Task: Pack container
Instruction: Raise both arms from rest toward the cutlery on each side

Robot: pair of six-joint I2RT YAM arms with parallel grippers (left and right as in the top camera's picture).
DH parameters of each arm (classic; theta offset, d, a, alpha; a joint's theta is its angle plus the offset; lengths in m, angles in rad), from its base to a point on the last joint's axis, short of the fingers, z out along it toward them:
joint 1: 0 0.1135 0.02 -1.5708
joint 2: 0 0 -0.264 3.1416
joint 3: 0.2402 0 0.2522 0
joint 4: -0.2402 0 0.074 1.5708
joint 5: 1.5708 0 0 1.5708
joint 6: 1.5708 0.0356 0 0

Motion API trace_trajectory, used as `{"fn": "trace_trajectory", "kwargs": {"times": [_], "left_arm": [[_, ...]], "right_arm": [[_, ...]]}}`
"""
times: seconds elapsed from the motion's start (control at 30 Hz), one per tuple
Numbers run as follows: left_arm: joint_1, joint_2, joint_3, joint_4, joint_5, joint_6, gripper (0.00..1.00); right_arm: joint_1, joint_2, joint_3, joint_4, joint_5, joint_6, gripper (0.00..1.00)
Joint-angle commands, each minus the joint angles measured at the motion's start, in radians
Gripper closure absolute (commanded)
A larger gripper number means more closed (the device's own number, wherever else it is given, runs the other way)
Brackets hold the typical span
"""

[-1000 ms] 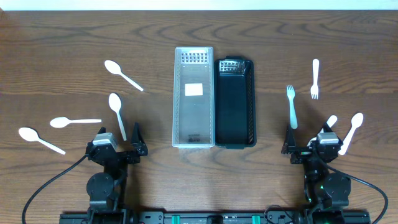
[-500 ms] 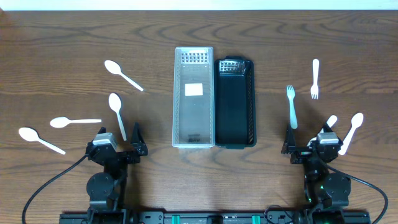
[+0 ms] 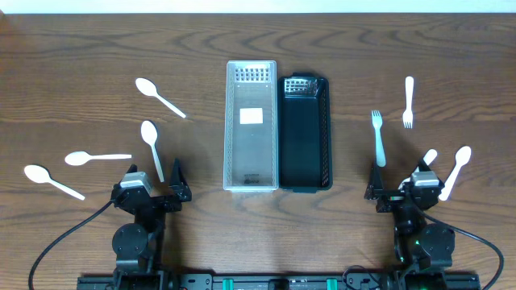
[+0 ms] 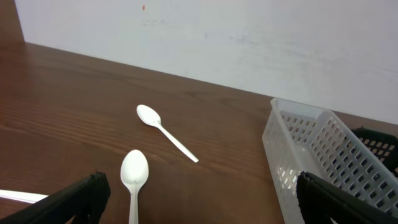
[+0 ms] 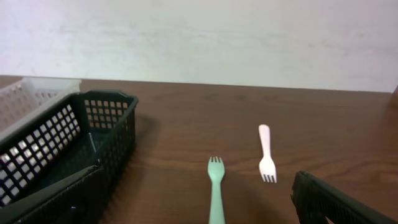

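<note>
Both jaws stand spread wide and hold nothing. The left gripper [image 3: 153,187] has a spoon [image 3: 151,147] just ahead, with the handle toward it. The right gripper [image 3: 401,187] faces a fork [image 3: 377,138]. The clear basket [image 3: 229,121] and the black basket [image 3: 326,129] appear empty between the arms. The best approach is probably to come down across the thin handle, low to the table [image 3: 81,48], then close.
</note>
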Motion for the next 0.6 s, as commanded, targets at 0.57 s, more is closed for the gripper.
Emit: {"fn": "trace_trajectory", "kwargs": {"times": [0.57], "left_arm": [[-0.002, 0.501, 0.624, -0.385, 0.038, -0.192, 0.02]], "right_arm": [[-0.064, 0.646, 0.557, -0.188, -0.059, 0.140, 0.01]]}}
